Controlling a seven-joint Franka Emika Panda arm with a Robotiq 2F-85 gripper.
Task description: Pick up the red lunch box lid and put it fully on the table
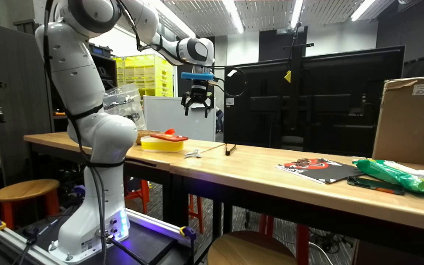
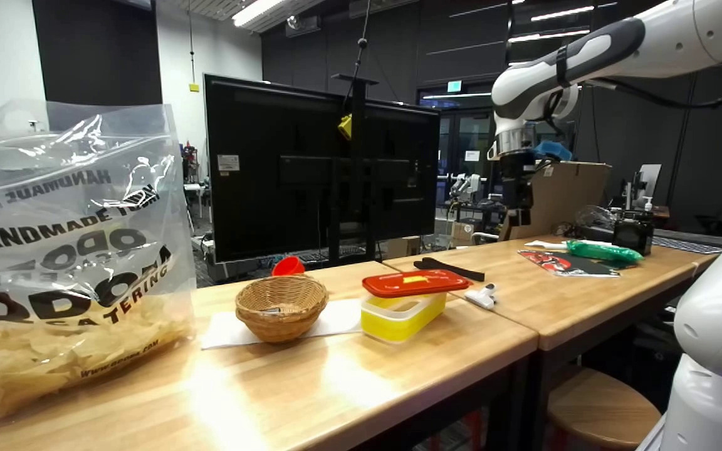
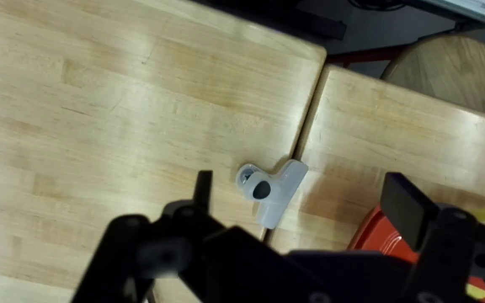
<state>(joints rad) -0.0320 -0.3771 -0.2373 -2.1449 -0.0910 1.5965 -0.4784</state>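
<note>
Nearest, at the left of an exterior view, a clear printed plastic bag (image 2: 79, 241) holds pale yellow chips (image 2: 79, 363). Beyond stands a round brown wicker basket (image 2: 277, 322), contents too small to tell; right of it, by mid-frame, the flat red plastic lid (image 2: 390, 285) lies askew on a rectangular yellow plastic box (image 2: 398, 326). Farther on, a white plastic clip (image 3: 282, 193) straddles the seam of the light wooden table (image 3: 99, 126), and the black gripper (image 1: 196, 112) hangs well above, fingers (image 3: 406, 214) spread; the table stretches over the wrist view's left to an upper-right edge
</note>
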